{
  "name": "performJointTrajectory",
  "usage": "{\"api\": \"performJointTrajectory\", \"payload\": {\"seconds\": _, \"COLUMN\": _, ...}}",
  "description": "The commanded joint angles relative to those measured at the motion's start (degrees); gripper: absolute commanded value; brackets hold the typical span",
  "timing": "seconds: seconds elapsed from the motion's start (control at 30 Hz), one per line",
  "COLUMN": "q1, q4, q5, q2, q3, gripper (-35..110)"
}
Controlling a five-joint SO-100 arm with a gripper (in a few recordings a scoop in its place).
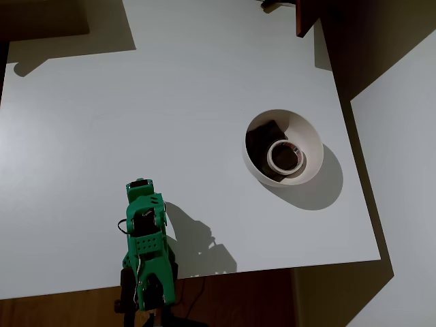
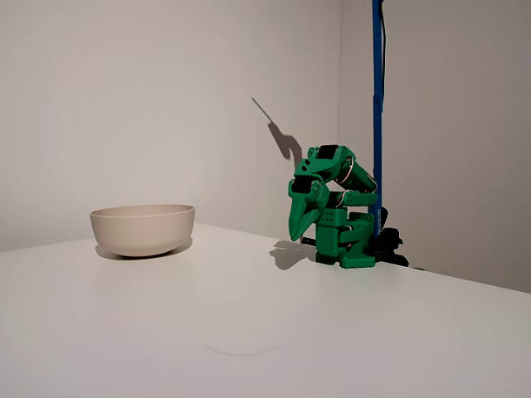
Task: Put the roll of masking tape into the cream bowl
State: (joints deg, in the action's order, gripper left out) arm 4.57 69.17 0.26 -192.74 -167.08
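A: Tape (image 1: 284, 154) inside the bowl (image 1: 310, 139), lying flat on a dark lump (image 1: 262, 138), toward the bowl's lower right in the overhead view.

B: And relative to the jaws (image 2: 297, 233)?

A: Well apart. Arm (image 1: 146, 238) folded at the desk's (image 1: 136, 102) lower edge in the overhead view, far left of the bowl. In the fixed view, jaws pointing down, tip just above the desk, close to the arm's base.

B: Open or closed?

A: Looks pressed together to one point in the fixed view, holding nothing. From overhead, tip in view at the arm's far end.

B: Anything else hard to make out?

A: In the fixed view, bowl (image 2: 143, 228) seen side-on at left, so tape and lump hidden behind its wall. From overhead, lump partly covered by the tape and sunk in shadow; faint reddish marks inside the ring, too small to read. Arm's base cut off at the bottom edge. Blue pole (image 2: 377, 108) behind the arm, running out the top of the fixed view.
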Motion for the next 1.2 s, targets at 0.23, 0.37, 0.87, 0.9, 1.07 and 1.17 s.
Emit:
{"api": "performJointTrajectory", "payload": {"seconds": 0.23, "q1": 1.3, "q4": 9.4, "q5": 1.9, "q2": -1.5, "q3": -0.1, "gripper": -8}}
{"api": "performJointTrajectory", "payload": {"seconds": 0.37, "q1": 1.3, "q4": 10.3, "q5": 1.5, "q2": -1.4, "q3": 0.1, "gripper": -8}}
{"api": "performJointTrajectory", "payload": {"seconds": 0.87, "q1": 0.8, "q4": 10.3, "q5": 1.8, "q2": -1.4, "q3": 0.1, "gripper": -8}}
{"api": "performJointTrajectory", "payload": {"seconds": 0.9, "q1": 0.8, "q4": 10.3, "q5": 1.8, "q2": -1.4, "q3": 0.1, "gripper": -8}}
{"api": "performJointTrajectory", "payload": {"seconds": 1.07, "q1": 0.8, "q4": 10.3, "q5": 1.8, "q2": -1.4, "q3": 0.1, "gripper": -8}}
{"api": "performJointTrajectory", "payload": {"seconds": 1.17, "q1": 0.8, "q4": 10.3, "q5": 1.8, "q2": -1.4, "q3": 0.1, "gripper": -8}}
